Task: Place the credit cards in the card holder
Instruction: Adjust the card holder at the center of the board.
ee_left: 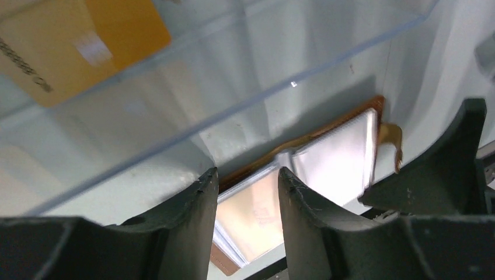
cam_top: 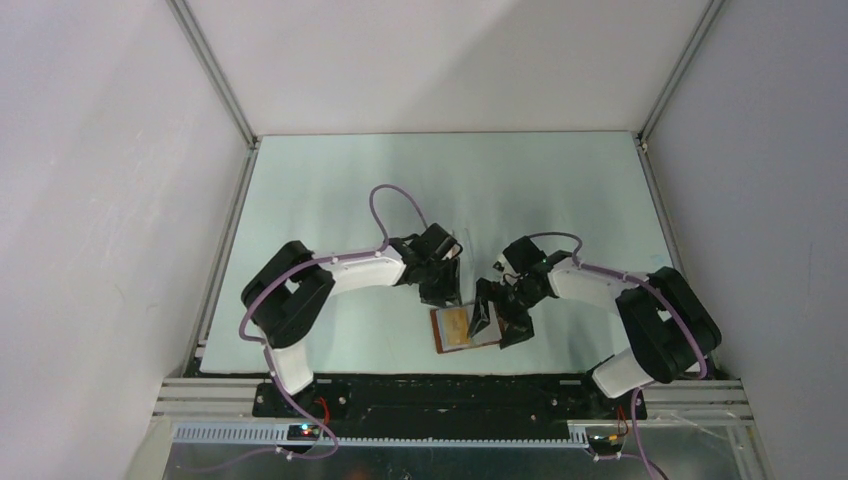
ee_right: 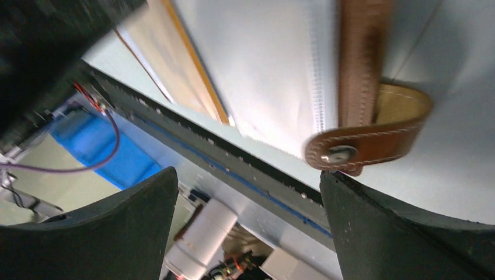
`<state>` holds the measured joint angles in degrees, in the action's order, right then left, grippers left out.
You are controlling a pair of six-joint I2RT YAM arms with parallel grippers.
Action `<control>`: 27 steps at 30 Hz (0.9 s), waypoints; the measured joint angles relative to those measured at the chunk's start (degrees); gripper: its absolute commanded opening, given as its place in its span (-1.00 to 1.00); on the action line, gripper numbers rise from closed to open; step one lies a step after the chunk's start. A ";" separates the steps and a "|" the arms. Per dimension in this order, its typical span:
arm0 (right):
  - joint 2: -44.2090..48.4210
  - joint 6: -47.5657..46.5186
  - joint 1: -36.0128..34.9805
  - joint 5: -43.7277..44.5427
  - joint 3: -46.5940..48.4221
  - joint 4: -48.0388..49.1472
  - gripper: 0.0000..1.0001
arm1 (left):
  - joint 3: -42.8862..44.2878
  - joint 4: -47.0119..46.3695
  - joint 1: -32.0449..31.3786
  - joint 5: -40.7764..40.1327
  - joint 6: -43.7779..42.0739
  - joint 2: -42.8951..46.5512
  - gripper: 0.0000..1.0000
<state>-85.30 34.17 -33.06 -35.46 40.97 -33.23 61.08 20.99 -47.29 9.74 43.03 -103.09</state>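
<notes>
My left gripper (ee_left: pixel 248 182) stands half open and holds nothing. Just past its fingertips lies the card holder (ee_left: pixel 327 157), spread open, with a credit card (ee_left: pixel 254 213) showing through one clear pocket. My right gripper (ee_right: pixel 248 181) gapes wide over the holder's tab end, empty too, the snap tab (ee_right: pixel 362 146) close to one fingertip (it curls over). Farther beyond my left fingers sits a clear plastic box (ee_left: pixel 245 81) with another orange card (ee_left: pixel 76 46) inside.

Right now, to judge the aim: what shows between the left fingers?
The open card holder, its pocket in the gap between the left fingers, in the left wrist view.
</notes>
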 measured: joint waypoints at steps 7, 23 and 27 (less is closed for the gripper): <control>-1.77 2.78 6.01 -0.11 0.11 6.23 0.88 | -2.56 -0.20 -4.00 0.59 5.09 1.70 -0.05; -5.95 -0.42 9.07 1.53 9.07 5.38 0.91 | -4.94 1.20 -9.25 1.42 11.54 4.31 0.05; -2.10 -3.23 9.40 4.72 9.31 0.98 0.92 | -7.93 1.51 -7.96 -0.33 10.88 9.94 0.18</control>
<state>-87.39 30.94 -23.66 -30.74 50.28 -32.25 53.15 22.50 -55.24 9.41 53.91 -93.14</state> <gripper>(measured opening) 0.953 0.558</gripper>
